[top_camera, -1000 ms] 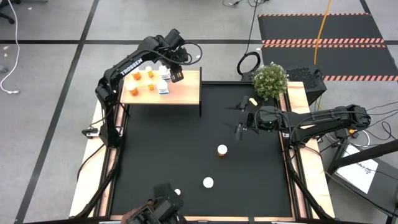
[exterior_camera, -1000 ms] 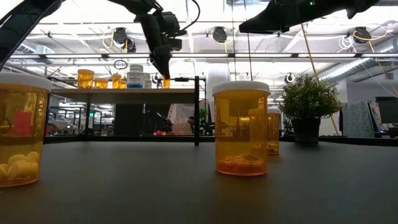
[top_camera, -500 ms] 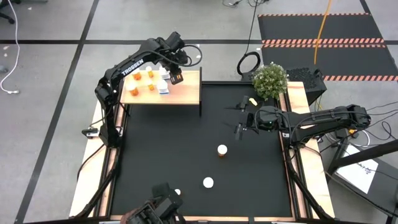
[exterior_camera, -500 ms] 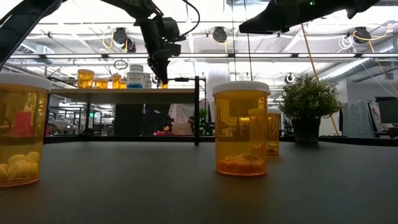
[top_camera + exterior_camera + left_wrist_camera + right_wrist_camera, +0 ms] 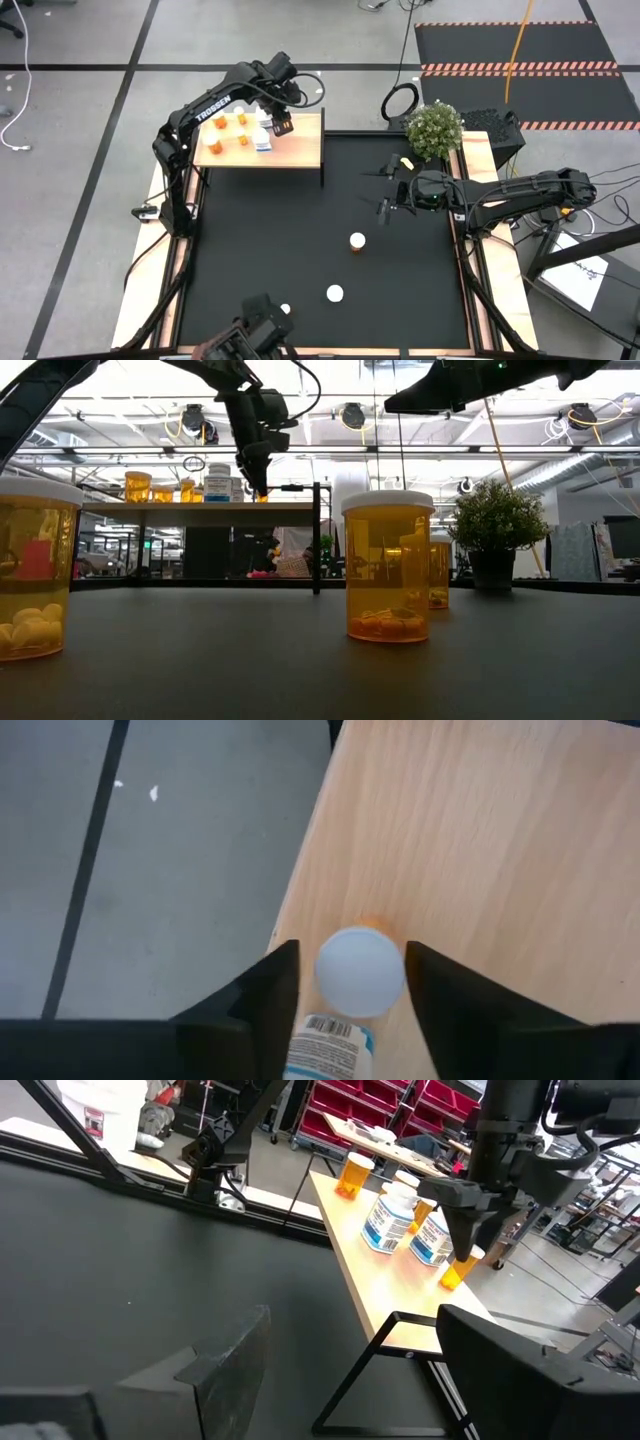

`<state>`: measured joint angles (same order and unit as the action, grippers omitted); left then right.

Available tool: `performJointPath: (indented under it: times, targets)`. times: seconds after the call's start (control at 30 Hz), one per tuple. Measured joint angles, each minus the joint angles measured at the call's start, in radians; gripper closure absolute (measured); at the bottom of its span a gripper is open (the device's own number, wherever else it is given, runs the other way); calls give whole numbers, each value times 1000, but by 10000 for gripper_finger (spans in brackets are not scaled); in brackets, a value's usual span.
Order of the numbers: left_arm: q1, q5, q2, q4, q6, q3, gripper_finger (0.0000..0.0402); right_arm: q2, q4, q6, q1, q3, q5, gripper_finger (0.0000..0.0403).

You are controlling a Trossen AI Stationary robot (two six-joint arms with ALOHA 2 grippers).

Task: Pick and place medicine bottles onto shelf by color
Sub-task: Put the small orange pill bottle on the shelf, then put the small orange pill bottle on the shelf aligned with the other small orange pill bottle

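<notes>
Left wrist view: left gripper point(image 5: 343, 982) astride orange bottle point(image 5: 360, 970) (jaws clear) on shelf point(image 5: 500, 850).

Can't read the white bottles' labels point(image 5: 383, 1226), and that near-left orange bottle point(image 5: 30, 570) is chopped off by the edge.

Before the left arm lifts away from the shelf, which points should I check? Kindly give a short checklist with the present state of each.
1. Small orange bottle stands upright on the shelf: ok.
2. Left gripper fingers clear of the bottle on both sides: ok.
3. Bottle far enough from shelf edge: cannot tell.
4. White bottles beside it undisturbed: ok.
5. Right gripper parked over the mat, away from the shelf: ok.
</notes>
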<state>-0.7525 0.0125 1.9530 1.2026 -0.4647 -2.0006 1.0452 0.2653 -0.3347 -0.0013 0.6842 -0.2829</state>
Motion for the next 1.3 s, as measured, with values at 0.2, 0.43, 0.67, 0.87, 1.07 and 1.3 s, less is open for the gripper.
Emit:
performJointPath:
  times: [0.2,0.43,0.67,0.87,1.07,1.3]
  targets:
    - [19,68,-2,-28,4,-1,148,0,0,0,0,0,0,122]
    - [50,103,-8,-17,3,-66,125,0,0,0,0,0,0,122]
    - [120,148,-64,54,61,-158,138,0,-1,0,0,0,0,122]
    - [280,146,-193,134,150,-159,152,0,-1,0,0,0,0,122]
    - [514,193,-322,193,308,-117,154,0,-1,6,1,0,1,122]
    - [856,315,-405,214,542,-30,154,0,8,29,3,0,1,122]
